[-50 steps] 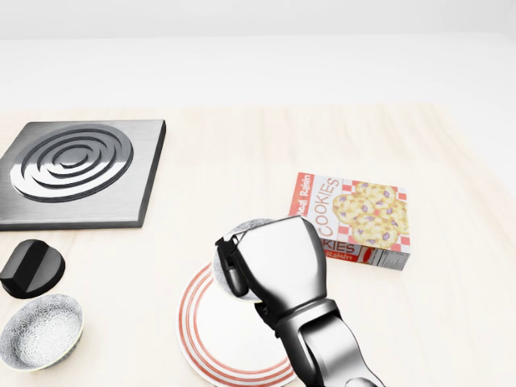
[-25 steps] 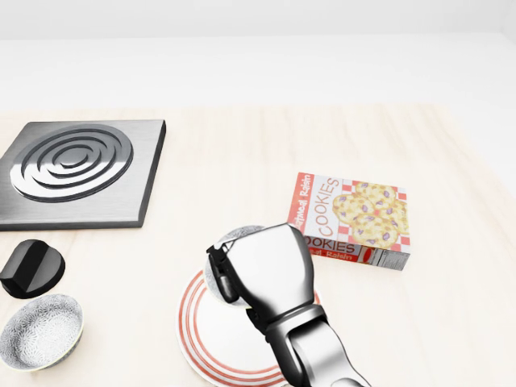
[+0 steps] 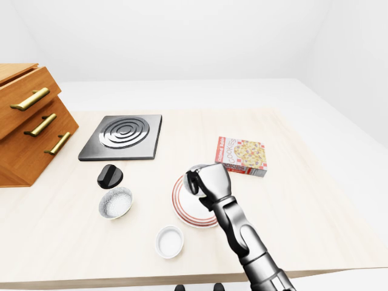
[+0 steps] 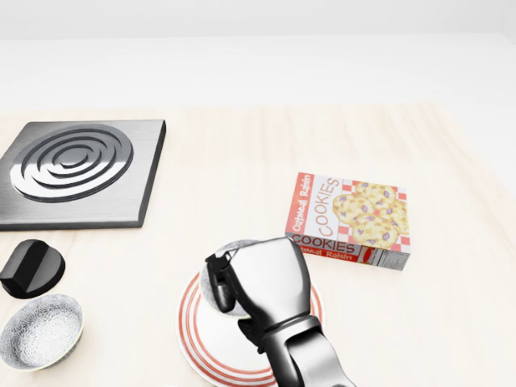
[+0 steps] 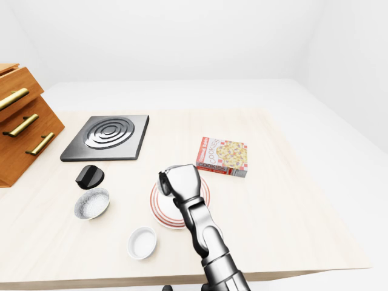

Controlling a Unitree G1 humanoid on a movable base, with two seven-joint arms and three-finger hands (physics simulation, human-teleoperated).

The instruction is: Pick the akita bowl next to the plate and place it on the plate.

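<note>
Light wood table (image 3: 315, 200), with open surface right of the box and its near edge along the bottom of the left-eye view. Drawer cabinet (image 3: 30, 127) at the left edge. Black burner plate (image 4: 76, 169) top left. Cookie box (image 4: 351, 219) reads "COOKIES", "Oatmeal Raisin"; it lies just right of the red-ringed plate (image 4: 189, 339), apart from it. Right hand (image 4: 262, 282) is clenched round the speckled akita bowl (image 4: 239, 245), over the plate; contact unclear. Second speckled bowl (image 4: 40, 330) and black knob (image 4: 32, 268) far left.

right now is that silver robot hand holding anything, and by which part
The right hand grips the grey speckled bowl, apparently by its rim, over the red-striped white plate.
</note>
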